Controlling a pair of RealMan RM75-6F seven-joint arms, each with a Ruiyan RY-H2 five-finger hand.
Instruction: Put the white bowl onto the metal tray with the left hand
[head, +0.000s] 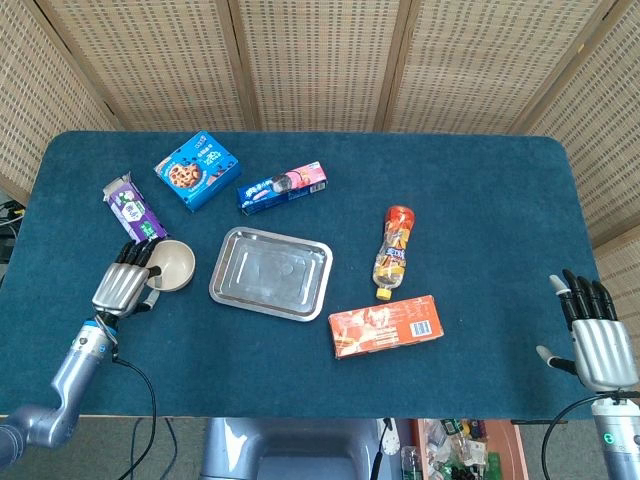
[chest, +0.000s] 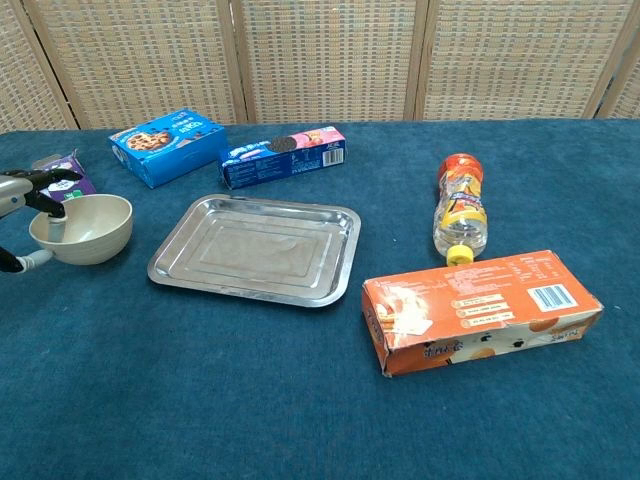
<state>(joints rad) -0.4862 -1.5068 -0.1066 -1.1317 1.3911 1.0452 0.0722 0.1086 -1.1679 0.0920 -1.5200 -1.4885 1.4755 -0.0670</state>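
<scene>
The white bowl (head: 176, 264) (chest: 90, 228) is at the left of the blue table, just left of the metal tray (head: 270, 272) (chest: 255, 247). My left hand (head: 124, 284) (chest: 30, 195) grips the bowl's left rim, fingers over the edge into the bowl and thumb outside. In the chest view the bowl looks slightly raised and tilted. The tray holds nothing. My right hand (head: 598, 340) hangs at the table's near right corner with its fingers spread, holding nothing.
A purple carton (head: 134, 210) lies just behind the bowl. A blue cookie box (head: 196, 171) and a biscuit pack (head: 284, 187) lie behind the tray. A bottle (head: 395, 250) on its side and an orange box (head: 386, 326) lie right of the tray.
</scene>
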